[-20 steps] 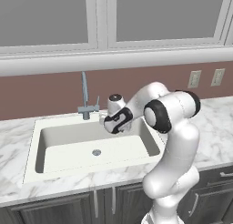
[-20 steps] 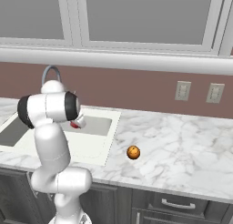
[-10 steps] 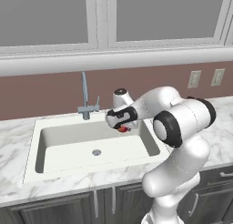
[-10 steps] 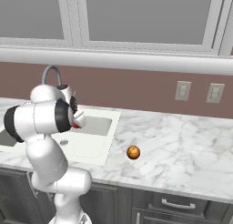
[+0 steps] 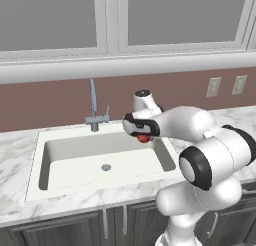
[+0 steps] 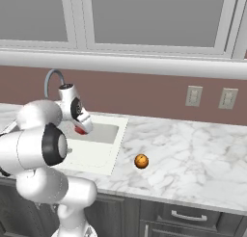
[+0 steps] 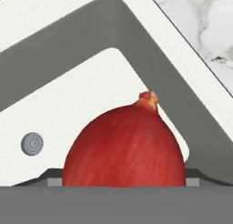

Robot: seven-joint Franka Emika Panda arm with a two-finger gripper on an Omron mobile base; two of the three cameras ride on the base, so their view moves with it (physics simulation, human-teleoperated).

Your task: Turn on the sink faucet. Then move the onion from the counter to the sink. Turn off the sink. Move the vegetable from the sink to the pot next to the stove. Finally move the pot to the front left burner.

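The gripper (image 5: 143, 138) hangs over the right end of the sink (image 5: 75, 182), above the basin near its back right corner, with the red onion (image 7: 125, 148) pinched between its jaws, which stand wide around the bulb. In the hand view the onion sits close up, its small stem tip uppermost, and behind it lie the cream basin floor and the round metal drain (image 7: 32, 143); the onion is clear of the basin floor, held in the air. The basin itself holds nothing but its drain (image 5: 105, 167) in the left base view. The sink faucet (image 5: 94, 106) stands at the middle of the sink's back rim, its thin gooseneck upright; whether water runs from it cannot be told. On the marble counter (image 6: 193, 159) to the right of the sink, near the front edge, rests an orange ball (image 6: 141, 161), well apart from the gripper.
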